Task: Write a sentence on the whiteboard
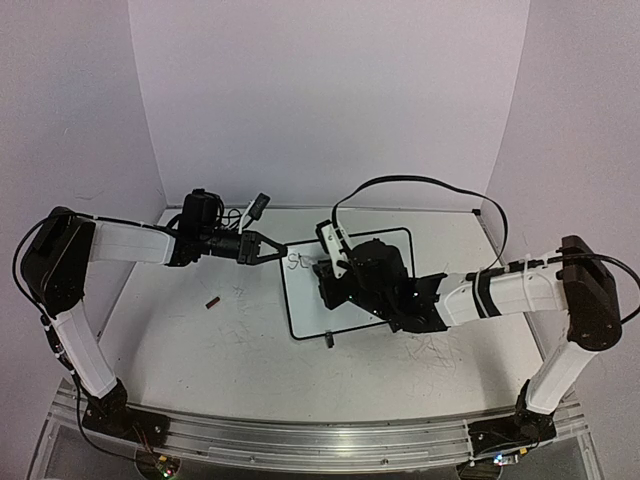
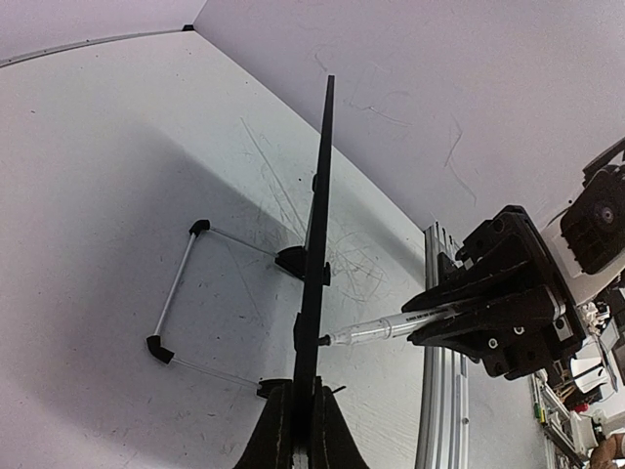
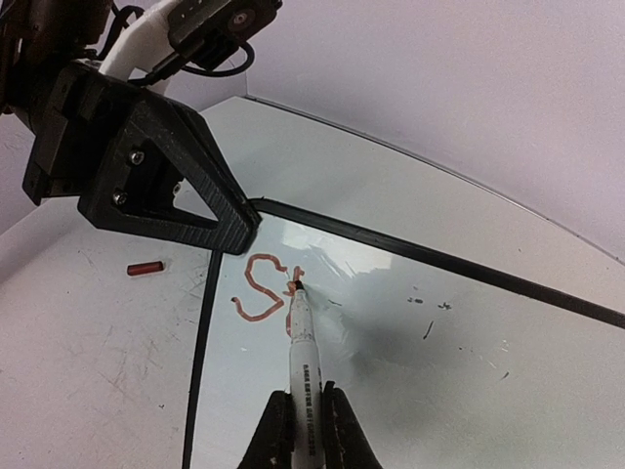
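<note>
The whiteboard (image 1: 310,305), white with a thin black frame, stands tilted on the table. My left gripper (image 1: 279,249) is shut on its upper left corner; in the left wrist view the board (image 2: 317,225) is edge-on between my jaws (image 2: 303,435). My right gripper (image 3: 305,420) is shut on a white marker (image 3: 301,342) whose tip touches the board (image 3: 420,362). The sentence (image 3: 262,290) stands as a reddish "S" and part of a "t" near that corner, and it shows faintly from above (image 1: 294,261). The right gripper (image 1: 330,270) hovers over the board's top half.
A small red cap (image 1: 212,302) lies on the table left of the board, also in the right wrist view (image 3: 144,268). The board's wire stand (image 2: 181,288) spreads behind it. White walls close the table at the back and sides. A metal rail (image 1: 300,440) runs along the near edge.
</note>
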Motion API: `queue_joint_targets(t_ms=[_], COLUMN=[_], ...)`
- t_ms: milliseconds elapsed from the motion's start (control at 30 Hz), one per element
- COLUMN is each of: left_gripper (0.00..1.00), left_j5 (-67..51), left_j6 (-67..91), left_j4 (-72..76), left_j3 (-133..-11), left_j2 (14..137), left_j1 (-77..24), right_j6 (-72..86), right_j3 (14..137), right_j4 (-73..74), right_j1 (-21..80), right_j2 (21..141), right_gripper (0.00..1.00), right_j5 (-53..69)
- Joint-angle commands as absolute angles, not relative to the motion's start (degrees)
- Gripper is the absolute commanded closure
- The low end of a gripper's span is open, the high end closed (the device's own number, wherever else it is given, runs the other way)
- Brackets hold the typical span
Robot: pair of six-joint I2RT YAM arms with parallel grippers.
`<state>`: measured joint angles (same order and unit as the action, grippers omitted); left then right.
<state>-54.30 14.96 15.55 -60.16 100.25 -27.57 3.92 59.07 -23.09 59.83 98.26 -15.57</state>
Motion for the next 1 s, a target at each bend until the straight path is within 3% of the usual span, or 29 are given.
queue_joint_targets(t_ms=[0, 400, 967], left_gripper=[1.0, 1.0, 1.0], left_j5=[-54.08, -52.94, -45.91], left_j6=[14.18, 14.03, 13.34], left_j4=[16.17, 16.16, 13.17], left_j3=[-59.91, -59.79, -58.77], left_j2=[98.18, 97.82, 95.76], left_j1=[-27.86, -27.87, -28.01], right_j6=[4.83, 2.44, -1.95], right_j3=[57.9, 50.98, 54.93], right_j4=[-22.35, -28.4, -25.2], right_j1=[59.36, 59.39, 57.11], right_j2=[96.53, 86.02, 91.07], right_gripper=[1.0, 1.0, 1.0], right_j5=[-19.35, -13.72, -8.05])
